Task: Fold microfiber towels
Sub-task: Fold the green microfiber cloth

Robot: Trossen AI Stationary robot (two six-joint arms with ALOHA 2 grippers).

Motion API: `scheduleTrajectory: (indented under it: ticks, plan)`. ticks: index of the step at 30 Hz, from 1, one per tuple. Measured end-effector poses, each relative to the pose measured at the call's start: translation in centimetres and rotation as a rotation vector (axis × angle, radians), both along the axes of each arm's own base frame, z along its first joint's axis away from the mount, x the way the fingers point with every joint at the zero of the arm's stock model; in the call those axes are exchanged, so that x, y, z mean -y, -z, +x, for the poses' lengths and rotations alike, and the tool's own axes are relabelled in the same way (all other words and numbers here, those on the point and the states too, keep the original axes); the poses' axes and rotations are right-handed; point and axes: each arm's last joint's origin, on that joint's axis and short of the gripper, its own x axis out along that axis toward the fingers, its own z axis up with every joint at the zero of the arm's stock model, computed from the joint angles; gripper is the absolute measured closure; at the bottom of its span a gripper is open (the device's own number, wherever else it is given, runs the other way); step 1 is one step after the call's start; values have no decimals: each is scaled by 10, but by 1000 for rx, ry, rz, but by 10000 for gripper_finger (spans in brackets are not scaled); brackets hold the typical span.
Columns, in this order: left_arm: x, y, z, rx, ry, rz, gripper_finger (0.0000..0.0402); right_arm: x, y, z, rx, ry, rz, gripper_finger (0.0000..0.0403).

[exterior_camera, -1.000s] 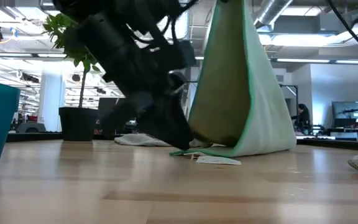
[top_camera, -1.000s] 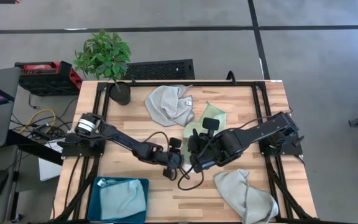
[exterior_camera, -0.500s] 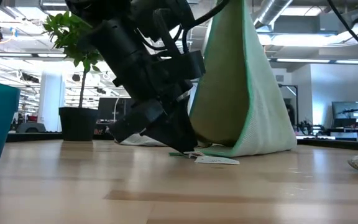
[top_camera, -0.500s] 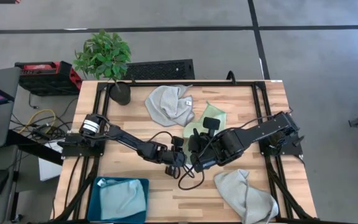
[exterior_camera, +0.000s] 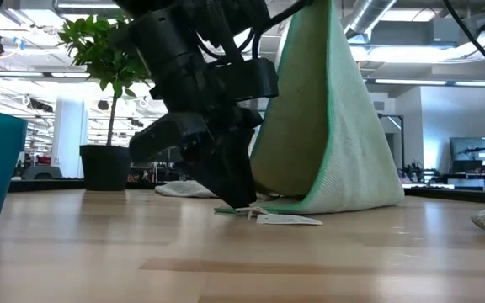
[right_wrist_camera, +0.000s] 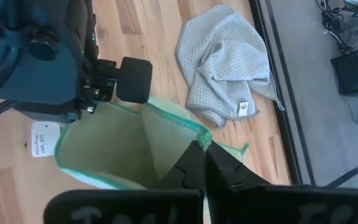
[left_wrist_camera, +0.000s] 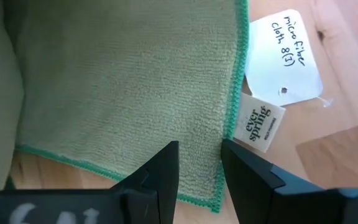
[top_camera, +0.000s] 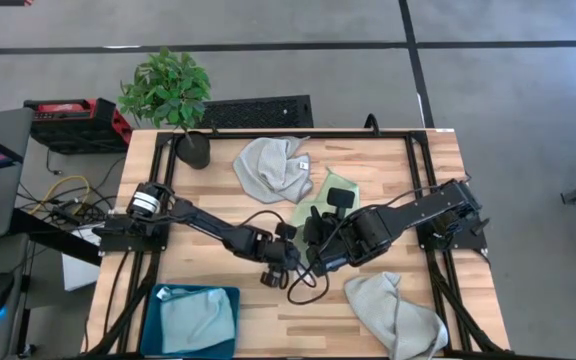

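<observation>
Green microfiber towel (exterior_camera: 335,135) hangs tent-like at table centre, its top corner pinched in the right gripper (right_wrist_camera: 199,151). Left gripper (left_wrist_camera: 199,163), fingers spread, straddles its lower hem. One towel (top_camera: 196,320) lies in the teal bin (top_camera: 154,322); two grey towels (top_camera: 273,167) remain crumpled.

near the middle of the surface (top_camera: 388,160), one towel (top_camera: 320,197) is held up off the wood, with only its lower edge resting there. the left gripper (top_camera: 274,270) is placed at that lower edge, beside two paper tags (left_wrist_camera: 283,53). the right gripper (top_camera: 315,262) is closed on the raised edge. a second towel (top_camera: 273,166) lies behind it, next to a potted plant (top_camera: 173,95) at the back left corner. a third towel (top_camera: 396,314) lies at the front right. a fourth towel (top_camera: 196,318) is in the bin (top_camera: 153,320) at the front left.
</observation>
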Motion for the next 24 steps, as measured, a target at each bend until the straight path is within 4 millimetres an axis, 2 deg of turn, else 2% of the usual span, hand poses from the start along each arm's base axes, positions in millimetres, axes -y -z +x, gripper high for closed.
scheduleTrajectory:
  ticks: [24]
  plan:
    - [-26, 6, -7, -186, -80, -167, 291, 0, 0, 0, 0, 0, -2, 384]
